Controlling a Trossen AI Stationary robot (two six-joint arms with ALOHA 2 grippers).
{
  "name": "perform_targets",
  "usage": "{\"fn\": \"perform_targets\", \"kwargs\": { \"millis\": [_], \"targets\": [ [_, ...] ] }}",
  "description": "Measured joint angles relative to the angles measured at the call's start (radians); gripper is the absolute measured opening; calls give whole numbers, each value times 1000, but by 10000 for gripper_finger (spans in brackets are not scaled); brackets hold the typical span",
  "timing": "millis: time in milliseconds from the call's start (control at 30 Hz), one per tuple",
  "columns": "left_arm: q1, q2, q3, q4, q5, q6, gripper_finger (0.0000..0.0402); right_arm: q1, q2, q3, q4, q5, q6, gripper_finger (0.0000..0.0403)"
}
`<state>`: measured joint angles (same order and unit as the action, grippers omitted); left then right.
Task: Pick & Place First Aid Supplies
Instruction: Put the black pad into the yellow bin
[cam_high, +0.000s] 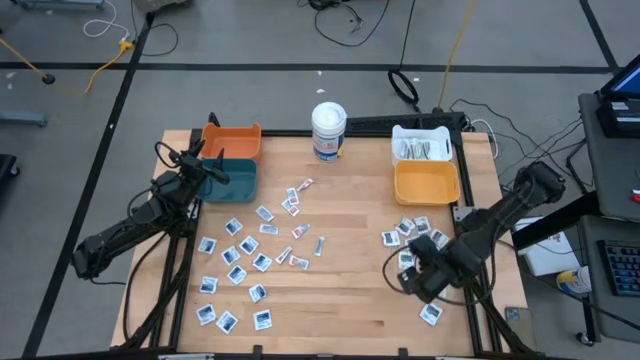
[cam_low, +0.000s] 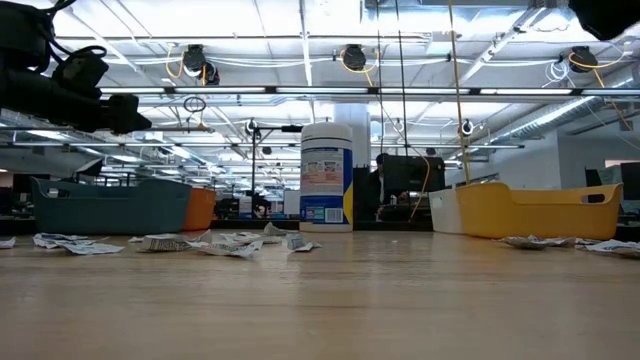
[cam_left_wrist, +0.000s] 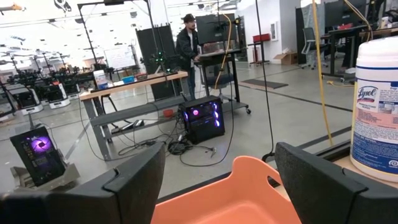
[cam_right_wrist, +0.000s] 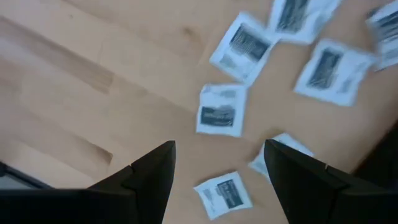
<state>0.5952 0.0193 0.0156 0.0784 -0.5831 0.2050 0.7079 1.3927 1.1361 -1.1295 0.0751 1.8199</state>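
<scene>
Closest to view are the right gripper's (cam_right_wrist: 217, 163) two dark fingers (cam_right_wrist: 149, 171), spread apart with nothing between them, hanging over the bare wood of the table (cam_high: 350, 190). Just below them lie several square white-and-blue sachets (cam_right_wrist: 219, 111), loose and flat on the boards, none touched. From above, that gripper sits low on the right side of the table, among a small cluster of packets (cam_high: 408, 232) spilled near the table's right edge.

Outward from there, a yellow bin (cam_high: 426, 183) stands just beyond the cluster, with a white bin (cam_high: 421, 145) behind it holding a few whitish strips. A tall white tub (cam_high: 328, 130) with a blue label stands at the far middle of the table.

The bigger scatter of first aid supplies (cam_high: 250, 262) lies across the left and middle of the table, well apart from the right gripper.

The left gripper (cam_left_wrist: 217, 180) hovers over at the far left, above the orange bin (cam_left_wrist: 230, 199), fingers wide apart and empty; a teal bin (cam_high: 228, 178) sits just beside the orange one.

Beyond the table, a person (cam_left_wrist: 186, 46) stands at a workbench in the room.
</scene>
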Motion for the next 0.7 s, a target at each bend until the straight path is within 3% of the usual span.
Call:
{"fn": "perform_targets", "kwargs": {
  "millis": [433, 700],
  "targets": [
    [0, 0, 0, 0, 0, 0, 308, 20, 82, -242, 167, -3, 0, 242],
    [0, 0, 0, 0, 0, 0, 308, 20, 132, -288, 366, -45, -42, 242]
  ]
}}
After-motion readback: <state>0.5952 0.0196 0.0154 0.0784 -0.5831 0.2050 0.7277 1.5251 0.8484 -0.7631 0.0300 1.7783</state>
